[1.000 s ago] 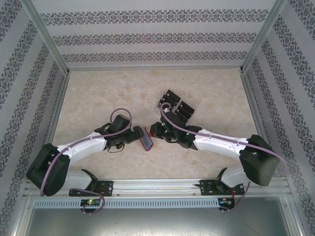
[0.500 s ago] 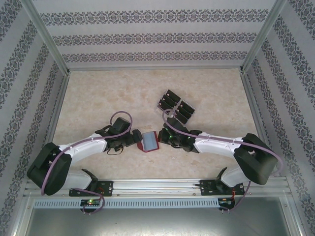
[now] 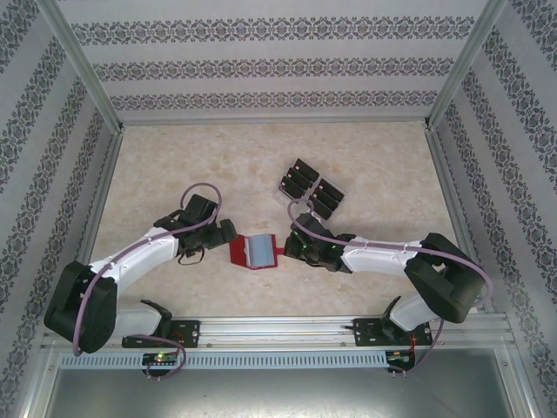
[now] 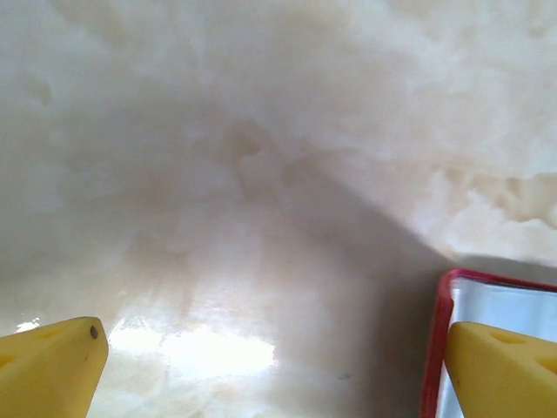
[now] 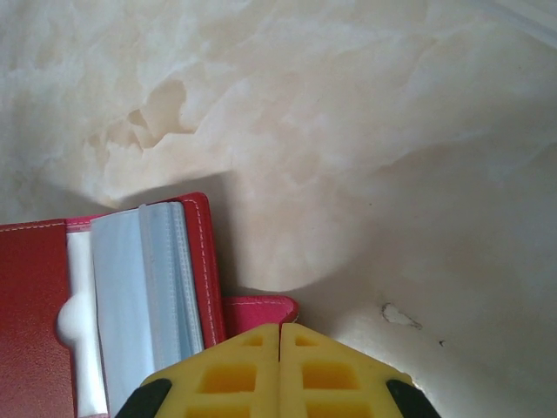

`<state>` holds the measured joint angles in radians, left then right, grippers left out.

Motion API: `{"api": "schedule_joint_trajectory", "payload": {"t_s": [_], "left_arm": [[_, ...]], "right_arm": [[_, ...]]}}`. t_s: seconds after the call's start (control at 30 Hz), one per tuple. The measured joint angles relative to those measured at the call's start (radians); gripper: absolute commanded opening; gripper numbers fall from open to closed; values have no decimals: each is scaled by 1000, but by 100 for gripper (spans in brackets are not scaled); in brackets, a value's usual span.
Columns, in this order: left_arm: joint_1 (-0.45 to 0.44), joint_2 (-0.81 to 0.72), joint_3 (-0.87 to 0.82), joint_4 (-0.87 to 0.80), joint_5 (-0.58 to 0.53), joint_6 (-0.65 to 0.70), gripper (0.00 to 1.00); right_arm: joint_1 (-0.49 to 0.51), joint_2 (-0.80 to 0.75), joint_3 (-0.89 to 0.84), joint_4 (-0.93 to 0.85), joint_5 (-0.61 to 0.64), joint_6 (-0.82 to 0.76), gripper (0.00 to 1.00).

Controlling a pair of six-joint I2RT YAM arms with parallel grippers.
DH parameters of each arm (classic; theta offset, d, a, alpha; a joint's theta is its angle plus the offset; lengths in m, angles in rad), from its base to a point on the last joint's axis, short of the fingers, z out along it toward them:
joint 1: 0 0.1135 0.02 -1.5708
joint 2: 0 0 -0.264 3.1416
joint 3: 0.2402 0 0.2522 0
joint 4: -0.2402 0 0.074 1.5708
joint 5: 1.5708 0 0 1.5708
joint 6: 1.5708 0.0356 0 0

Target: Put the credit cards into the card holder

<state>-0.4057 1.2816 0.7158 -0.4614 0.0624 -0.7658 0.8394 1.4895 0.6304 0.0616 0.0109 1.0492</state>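
Note:
The red card holder (image 3: 252, 251) lies open and flat on the table between the two arms, its grey pockets (image 5: 139, 287) facing up. My right gripper (image 3: 285, 248) is at its right edge, and the yellow fingers (image 5: 278, 348) are shut on the small red closing tab (image 5: 259, 307). My left gripper (image 3: 225, 233) stands open just left of the holder. One yellow fingertip (image 4: 500, 366) hangs over the holder's red rim (image 4: 438, 348); nothing sits between the fingers. Several black credit cards (image 3: 312, 186) stand in rows behind the right gripper.
The cards sit in a clear plastic tiered rack (image 3: 332, 197) right of the table's centre. Patterned walls with metal rails (image 3: 103, 187) enclose the marble-look table (image 3: 200, 161). Open tabletop lies to the left and at the back.
The card holder, held up on edge and nearly closed a second ago, now lies spread open on the table. My left gripper drew back left; my right gripper lowered with the tab.

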Motion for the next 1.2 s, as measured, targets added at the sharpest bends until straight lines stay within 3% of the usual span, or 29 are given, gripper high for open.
{"api": "schedule_joint_trajectory", "payload": {"t_s": [0.3, 0.6, 0.77, 1.2], "left_arm": [[-21, 0, 149, -93, -14, 105, 100], [-190, 118, 349, -139, -10, 138, 100], [-203, 186, 339, -138, -9, 130, 100], [-201, 133, 328, -137, -15, 126, 100]], "right_arm": [[0, 0, 0, 2, -1, 0, 0], [1, -2, 0, 9, -11, 0, 0], [19, -42, 39, -16, -27, -5, 0], [68, -107, 166, -41, -31, -32, 0]]}}
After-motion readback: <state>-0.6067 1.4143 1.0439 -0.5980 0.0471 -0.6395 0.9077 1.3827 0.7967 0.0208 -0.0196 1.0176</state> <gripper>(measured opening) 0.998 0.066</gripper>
